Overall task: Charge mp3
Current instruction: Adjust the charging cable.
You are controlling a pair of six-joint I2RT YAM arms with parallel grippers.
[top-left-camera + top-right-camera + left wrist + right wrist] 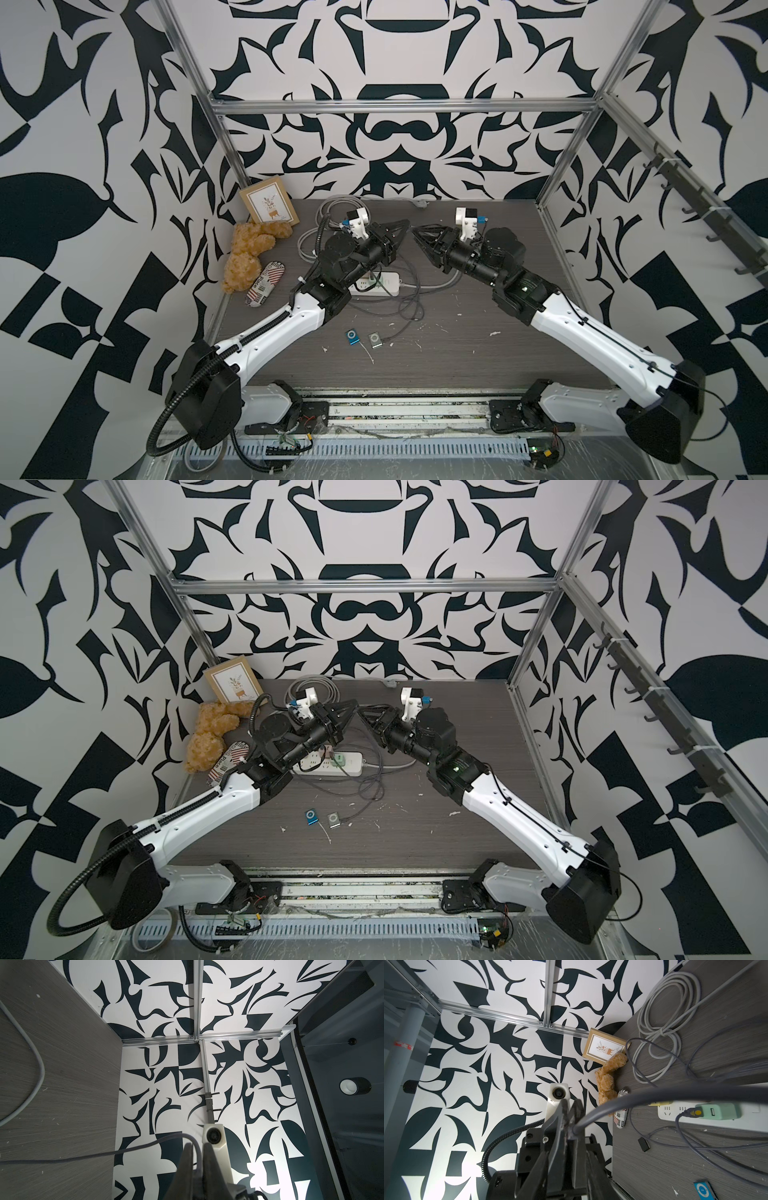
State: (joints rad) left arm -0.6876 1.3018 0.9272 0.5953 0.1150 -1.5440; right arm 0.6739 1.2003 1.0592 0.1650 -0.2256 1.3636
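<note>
- My left gripper (405,227) hangs raised over the table (498,332), in the upper middle of both top views. Its fingers are clamped together on a thin cable (124,1151).
- In the left wrist view that cable leaves my fingertips at the bottom middle and trails off to the lower left.
- My right gripper (417,235) faces the left one tip to tip, just beside it.
- In the right wrist view the right gripper (570,1105) has its fingers a little apart. The cable (654,1093) comes out from between them and arches to the right edge. Whether they pinch it I cannot tell.
- A white strip (382,284) lies just below the left gripper in both top views, partly under my left arm. A green charger (716,1111) is plugged into it.
- The blue mp3 (352,336) and silver mp3 (375,340) lie flat side by side in the lower middle of both top views. The blue one is on the left, and both are well apart from my grippers.
- A thin cable end reaches the silver mp3's right edge.
- The blue mp3 (703,1190) also shows in the lower right corner of the right wrist view.
- A coiled grey cord (328,212) lies up and left of the left gripper.
- A bear (249,253) and a card (270,205) sit at the table's left edge.
</note>
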